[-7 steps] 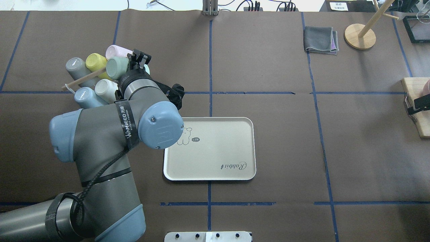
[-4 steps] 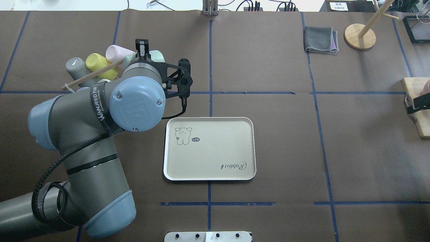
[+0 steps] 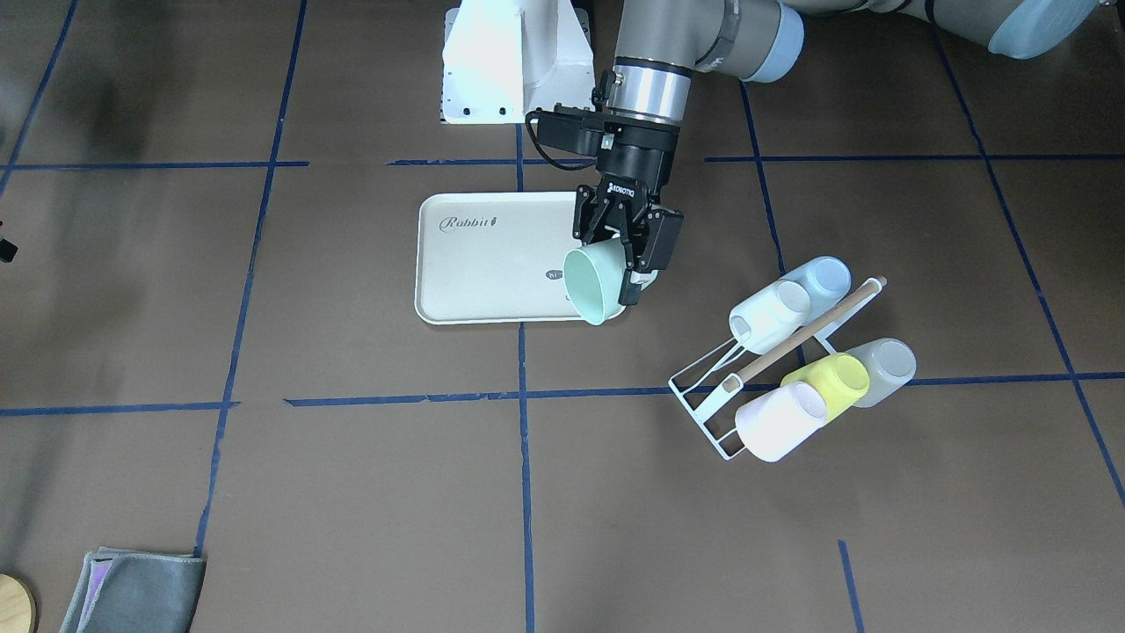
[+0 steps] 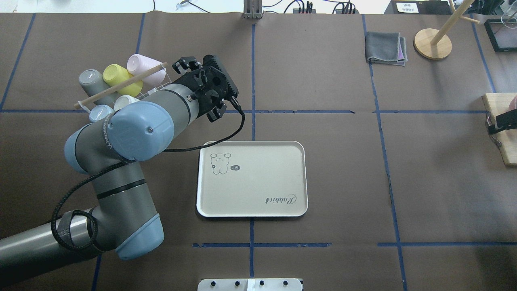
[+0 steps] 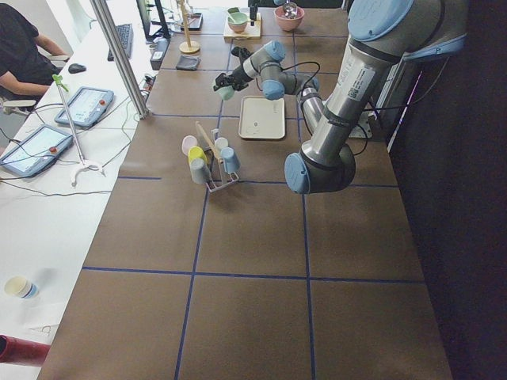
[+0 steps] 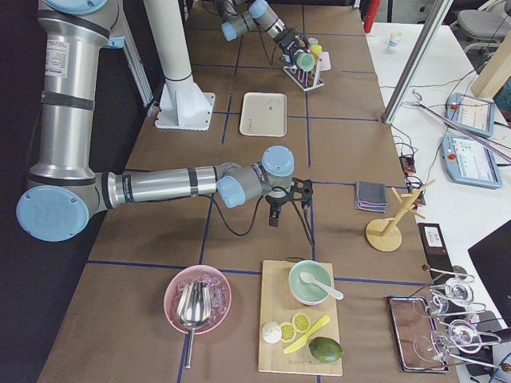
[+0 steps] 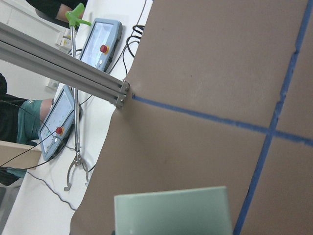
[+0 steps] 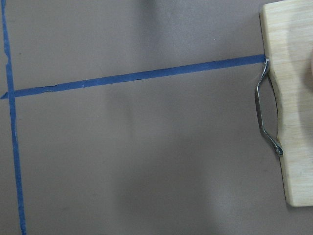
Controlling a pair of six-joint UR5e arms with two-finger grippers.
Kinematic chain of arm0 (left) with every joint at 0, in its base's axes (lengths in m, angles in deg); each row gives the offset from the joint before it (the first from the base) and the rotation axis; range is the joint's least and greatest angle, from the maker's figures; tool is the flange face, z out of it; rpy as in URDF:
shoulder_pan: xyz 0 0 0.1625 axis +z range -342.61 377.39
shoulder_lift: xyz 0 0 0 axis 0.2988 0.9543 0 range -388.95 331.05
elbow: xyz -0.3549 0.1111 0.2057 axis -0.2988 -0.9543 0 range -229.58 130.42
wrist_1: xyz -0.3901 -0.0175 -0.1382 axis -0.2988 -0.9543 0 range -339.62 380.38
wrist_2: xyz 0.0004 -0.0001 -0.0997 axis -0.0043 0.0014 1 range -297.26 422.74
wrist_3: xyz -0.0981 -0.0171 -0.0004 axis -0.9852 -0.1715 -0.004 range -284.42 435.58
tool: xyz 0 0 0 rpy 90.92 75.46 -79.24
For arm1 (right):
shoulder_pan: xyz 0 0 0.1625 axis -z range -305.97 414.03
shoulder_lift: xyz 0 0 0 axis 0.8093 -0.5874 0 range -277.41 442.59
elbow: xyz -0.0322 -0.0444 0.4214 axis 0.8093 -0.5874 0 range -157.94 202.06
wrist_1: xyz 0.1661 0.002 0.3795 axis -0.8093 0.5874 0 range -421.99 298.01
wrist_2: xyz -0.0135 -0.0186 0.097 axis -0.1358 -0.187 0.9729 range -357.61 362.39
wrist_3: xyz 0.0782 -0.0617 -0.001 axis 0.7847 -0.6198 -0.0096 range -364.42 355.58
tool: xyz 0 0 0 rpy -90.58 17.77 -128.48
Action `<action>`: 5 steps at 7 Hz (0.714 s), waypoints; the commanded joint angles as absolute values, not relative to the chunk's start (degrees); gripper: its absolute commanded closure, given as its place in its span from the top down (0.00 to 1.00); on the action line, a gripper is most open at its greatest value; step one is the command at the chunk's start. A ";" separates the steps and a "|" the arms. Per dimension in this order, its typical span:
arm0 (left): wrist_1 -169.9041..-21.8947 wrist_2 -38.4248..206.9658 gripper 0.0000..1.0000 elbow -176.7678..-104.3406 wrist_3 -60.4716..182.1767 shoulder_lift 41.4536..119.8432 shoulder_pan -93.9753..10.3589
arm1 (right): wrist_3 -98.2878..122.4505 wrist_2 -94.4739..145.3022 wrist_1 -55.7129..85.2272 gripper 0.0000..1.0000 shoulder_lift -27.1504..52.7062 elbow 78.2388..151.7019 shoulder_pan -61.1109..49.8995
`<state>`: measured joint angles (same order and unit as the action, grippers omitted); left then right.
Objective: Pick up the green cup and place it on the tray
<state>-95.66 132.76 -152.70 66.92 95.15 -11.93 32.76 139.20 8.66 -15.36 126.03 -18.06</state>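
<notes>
My left gripper [image 3: 629,266] is shut on the green cup [image 3: 596,286], a pale mint tumbler. It holds the cup tilted, mouth toward the front-facing camera, well above the table. In the overhead view the left gripper [image 4: 190,68] hangs between the cup rack and the tray's far left corner, and the wrist hides the cup. The cup's side fills the bottom of the left wrist view [image 7: 173,213]. The cream tray [image 4: 258,204] with its "Rabbit" script lies bare at mid-table. My right gripper [image 4: 500,122] sits at the far right edge by a wooden board; it is open.
A white wire rack [image 3: 707,406] with a wooden rod holds pale blue [image 3: 822,277], white [image 3: 769,318], yellow-green [image 3: 831,380], grey [image 3: 886,356] and pinkish [image 3: 778,422] cups. A folded grey cloth [image 4: 385,47], a wooden stand [image 4: 433,43] and a cutting board [image 8: 293,98] are on the right.
My left arm pulled the green cup off the rack, swung its wrist to the right and moved it away from the other cups. The right arm has not moved.
</notes>
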 commanded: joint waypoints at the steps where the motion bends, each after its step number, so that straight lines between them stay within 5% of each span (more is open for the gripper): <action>1: -113.14 132.79 0.64 -146.73 58.21 94.72 -11.44 | 32.76 139.06 8.24 1.00 -15.32 126.39 -18.22; 5: -147.35 132.00 0.64 -134.32 50.01 94.63 -7.41 | 32.85 138.97 8.67 1.00 -13.40 126.92 -18.40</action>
<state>-139.70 132.21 -136.21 51.60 94.60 -8.50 32.84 138.96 8.43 -14.12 126.88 -18.38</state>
